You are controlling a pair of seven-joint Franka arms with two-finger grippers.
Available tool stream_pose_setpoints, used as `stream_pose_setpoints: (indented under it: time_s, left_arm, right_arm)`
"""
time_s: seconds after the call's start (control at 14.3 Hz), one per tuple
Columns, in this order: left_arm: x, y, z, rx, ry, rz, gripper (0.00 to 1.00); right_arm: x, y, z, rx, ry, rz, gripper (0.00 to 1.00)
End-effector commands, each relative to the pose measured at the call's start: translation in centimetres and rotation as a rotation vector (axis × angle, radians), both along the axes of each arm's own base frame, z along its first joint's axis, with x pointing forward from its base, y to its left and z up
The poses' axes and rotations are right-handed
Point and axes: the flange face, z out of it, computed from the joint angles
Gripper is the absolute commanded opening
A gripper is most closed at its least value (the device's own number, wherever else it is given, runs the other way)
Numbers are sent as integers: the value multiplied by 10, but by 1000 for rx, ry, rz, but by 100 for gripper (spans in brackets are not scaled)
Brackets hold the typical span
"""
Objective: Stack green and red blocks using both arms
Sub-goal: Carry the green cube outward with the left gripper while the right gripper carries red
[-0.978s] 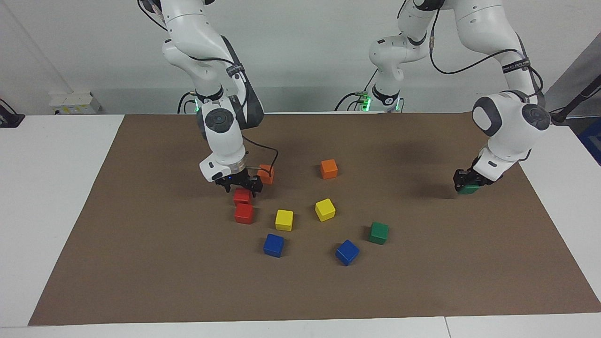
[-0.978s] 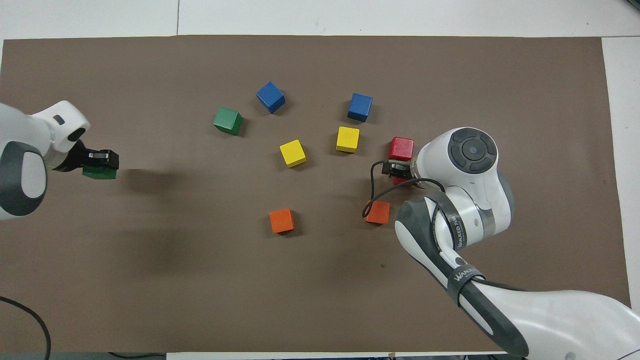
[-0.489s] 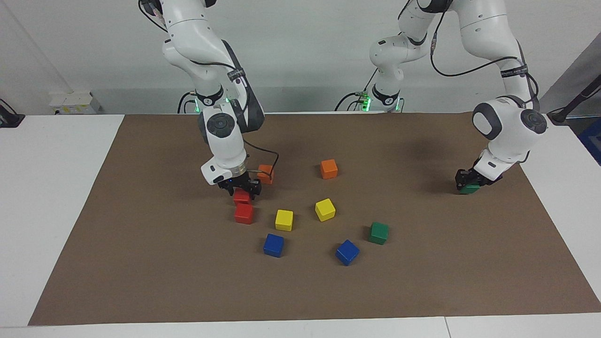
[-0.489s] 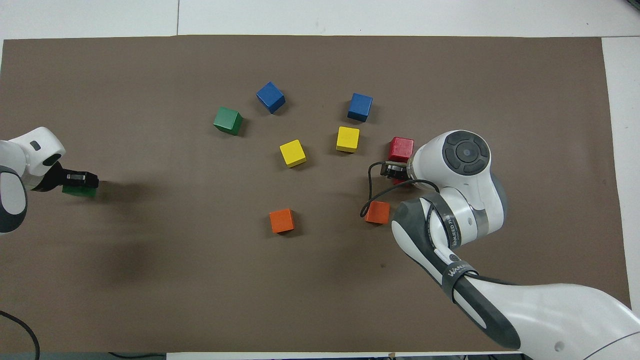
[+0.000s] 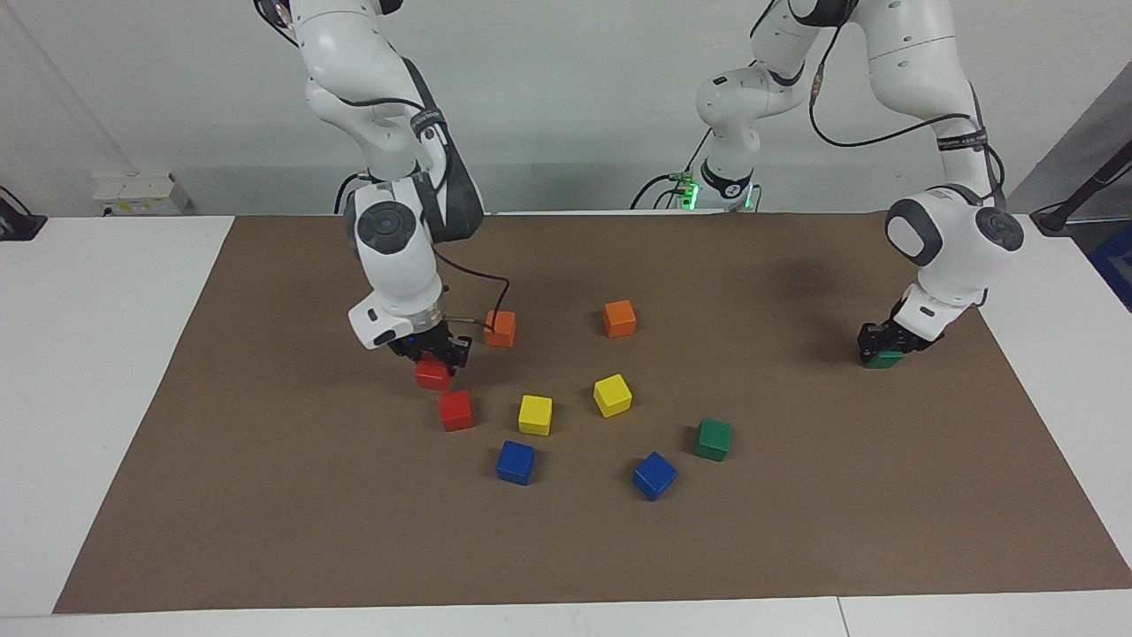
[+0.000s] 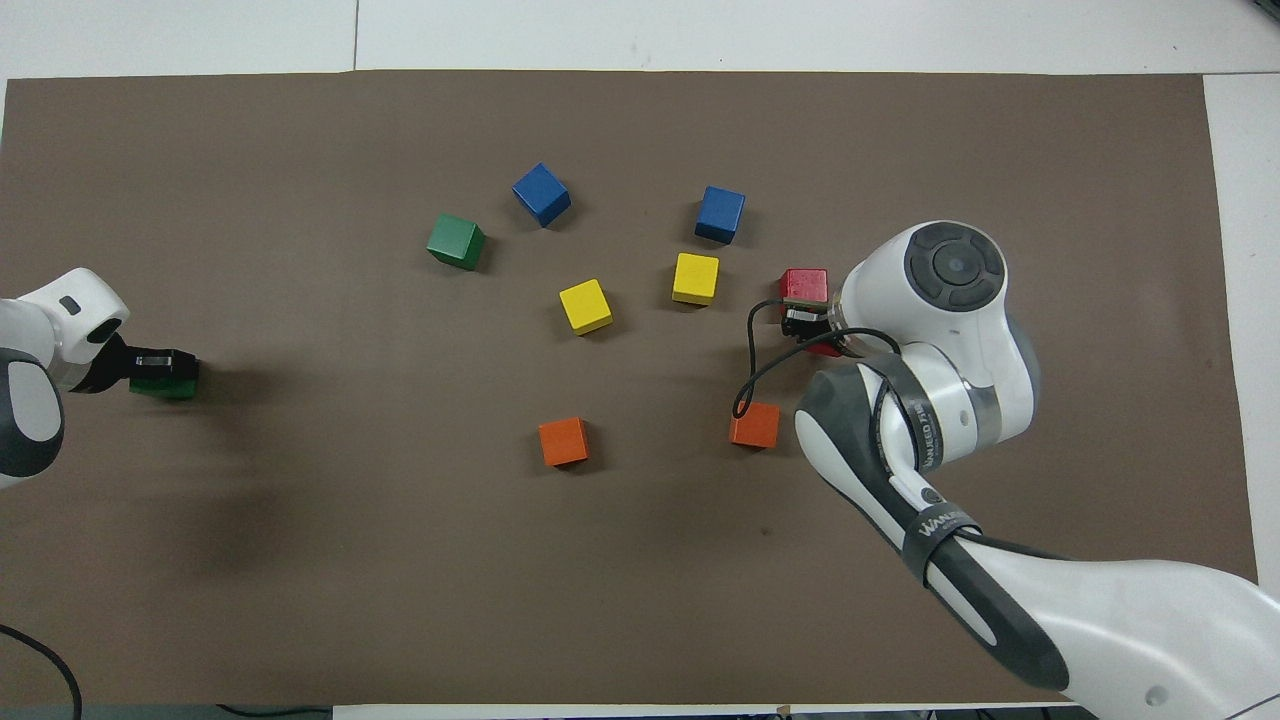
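Note:
My right gripper (image 5: 432, 350) is shut on a red block (image 5: 433, 375), held close to the mat beside the other red block (image 5: 456, 410). In the overhead view the right gripper (image 6: 800, 322) and wrist cover most of the held red block (image 6: 826, 349); the free red block (image 6: 805, 285) lies just farther out. My left gripper (image 5: 884, 341) is shut on a green block (image 5: 883, 358), low at the mat near the left arm's end, which also shows from overhead as left gripper (image 6: 160, 362) and green block (image 6: 166, 386). A second green block (image 5: 713, 439) lies free on the mat.
Two orange cubes (image 5: 500, 328) (image 5: 619, 318), two yellow cubes (image 5: 535, 414) (image 5: 612, 395) and two blue cubes (image 5: 515, 462) (image 5: 653, 475) lie scattered mid-mat. The brown mat (image 5: 265, 495) covers the white table.
The right gripper closed on the red block and carried it a little toward the right arm's end. The left gripper drew its green block toward the left arm's end.

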Motion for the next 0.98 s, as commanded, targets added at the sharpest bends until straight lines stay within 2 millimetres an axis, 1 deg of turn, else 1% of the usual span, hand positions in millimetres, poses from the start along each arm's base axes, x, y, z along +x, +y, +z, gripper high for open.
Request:
stream_pose_setpoints:
  time_s: [0.0,0.07,0.14,0.21,0.28,0.35,0.42,0.49,0.56,0.63,0.7,0.77,0.84,0.91]
  left_arm:
    - [-2,-3,-2,-8,-20,-14,99]
    - [0,-4,0,-7,-22,-31,100]
    - [2,-4,3,-7,-21,-44,100]
    - [5,-6,8,-5,-29,-57,100]
    - [11,-7,16,-4,-33,-60,100]
    - [20,-6,31,-1,-35,-66,100]
    - [29,-10,46,0,-34,-81,100]
    - [36,-11,60,0,-33,-85,100]
    - [44,-18,75,-2,-35,-88,100]
    - [54,-38,89,-4,-44,-86,100]
    - [63,-63,95,-11,-50,-25,100]
    - [71,-89,95,-16,-51,59,100]
    - [75,-118,99,-23,-65,102,100]
    - [78,-139,102,-28,-73,107,100]
  right_arm:
    - [23,-78,30,34,-22,104,18]
    - [27,-106,30,78,-35,142,18]
    - [27,-127,31,89,-38,190,18]
    - [25,-144,27,88,-34,220,18]
    - [24,-163,24,85,-43,241,18]
    - [23,-180,17,75,-68,274,18]
    - [19,-196,8,70,-78,293,18]
    - [18,-202,4,71,-76,287,18]
    - [13,-204,-6,74,-57,282,18]
    - [7,-202,-12,70,-51,284,18]
    - [0,-202,-19,65,-55,284,18]
    - [-5,-203,-27,59,-63,284,19]
    - [-9,-203,-31,53,-69,288,19]
    - [-12,-201,-33,53,-66,288,19]
